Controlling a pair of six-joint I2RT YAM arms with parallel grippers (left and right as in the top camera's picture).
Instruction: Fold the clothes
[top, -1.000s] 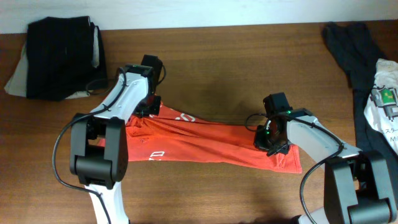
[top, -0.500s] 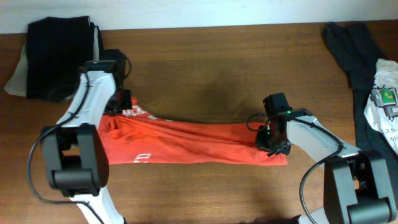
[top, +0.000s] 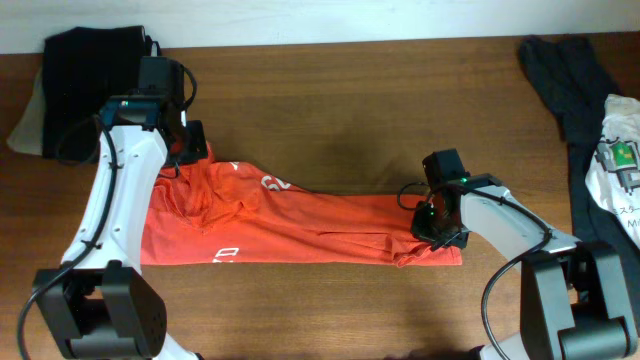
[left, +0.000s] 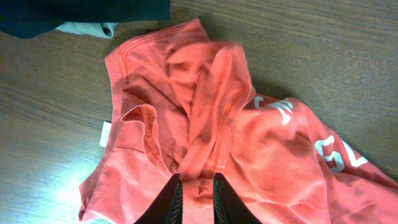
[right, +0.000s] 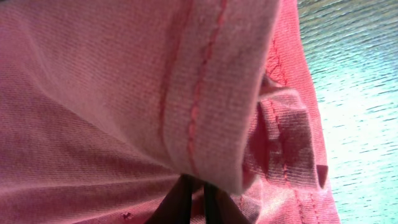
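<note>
Shirt (top: 300, 225) lies long on tabletop (top: 350, 120). Right gripper (top: 432, 224) pinches hem. Left gripper (left: 196, 182) barely apart, hold unclear. Pull ends gently, smooth wrinkles.

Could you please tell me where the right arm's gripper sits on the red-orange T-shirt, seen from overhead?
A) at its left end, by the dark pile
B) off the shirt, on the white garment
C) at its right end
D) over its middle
C: the right gripper is shut on the right end of the T-shirt, far from the dark pile and apart from the white garment.
</note>
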